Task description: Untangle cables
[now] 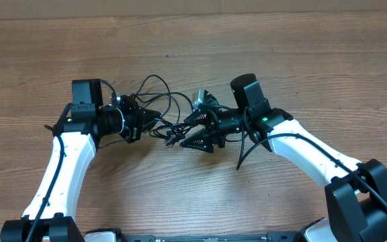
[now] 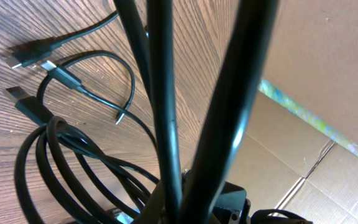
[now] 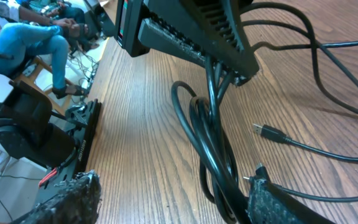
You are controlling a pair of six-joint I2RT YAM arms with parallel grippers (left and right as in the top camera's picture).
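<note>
Left jaws clenched on the cables, right jaws spread wide at the bundled loops, mid-counter.
The danger: right jaws could close on several strands together, and a pull apart would then cinch the knot or snag a plug.

Table, passage inventory.
- Centre: blocked. The cables loop and cross between my left gripper and right gripper.
- Far edge and both far corners: bare wood, open.
- Near edge, middle: open strip, with my left arm and right arm on either side.
- Left and right edges: open outside each arm.
</note>
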